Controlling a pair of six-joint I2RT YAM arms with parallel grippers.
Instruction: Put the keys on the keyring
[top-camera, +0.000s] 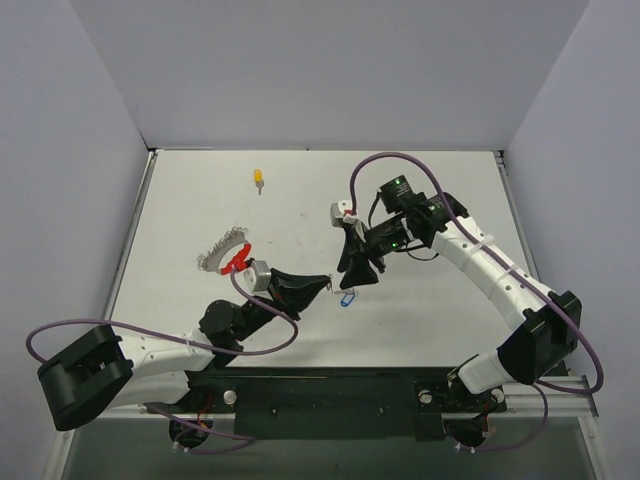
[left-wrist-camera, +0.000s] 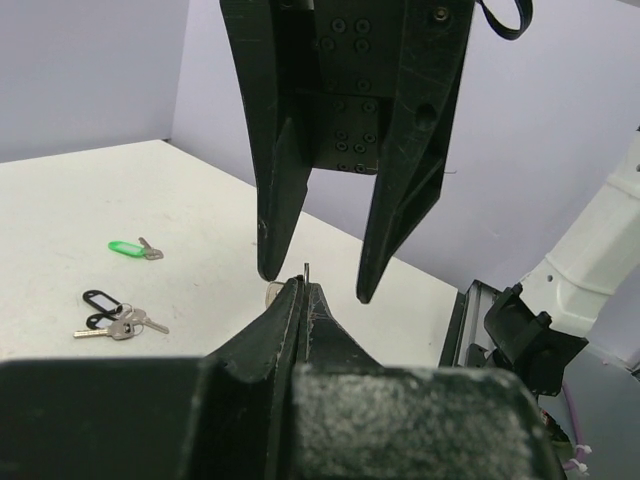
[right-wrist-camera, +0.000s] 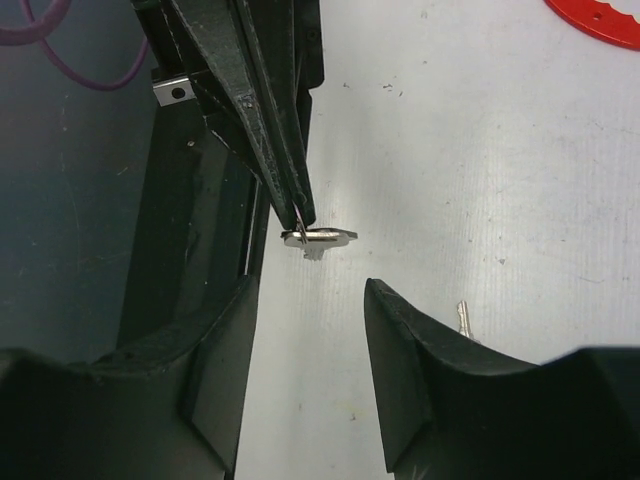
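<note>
My left gripper (top-camera: 325, 284) is shut on the thin wire ring of a small silver key (right-wrist-camera: 320, 238), which hangs flat just below its tips (right-wrist-camera: 297, 212). My right gripper (right-wrist-camera: 310, 290) is open right in front of that key, one finger on each side, not touching. In the left wrist view, the wire (left-wrist-camera: 305, 269) sticks up between the shut fingers under the open right fingers (left-wrist-camera: 395, 200). The keyring (top-camera: 230, 256), with its red arc, lies on the table left of both grippers. A blue-tagged key (top-camera: 347, 298) lies under the grippers.
A yellow-tagged key (top-camera: 259, 178) lies at the far left of the table (top-camera: 420, 330). A green-tagged key (left-wrist-camera: 128, 247) and black-tagged keys (left-wrist-camera: 108, 310) lie together on the white surface. Another key blade (right-wrist-camera: 463, 320) shows by my right finger. Grey walls enclose the table.
</note>
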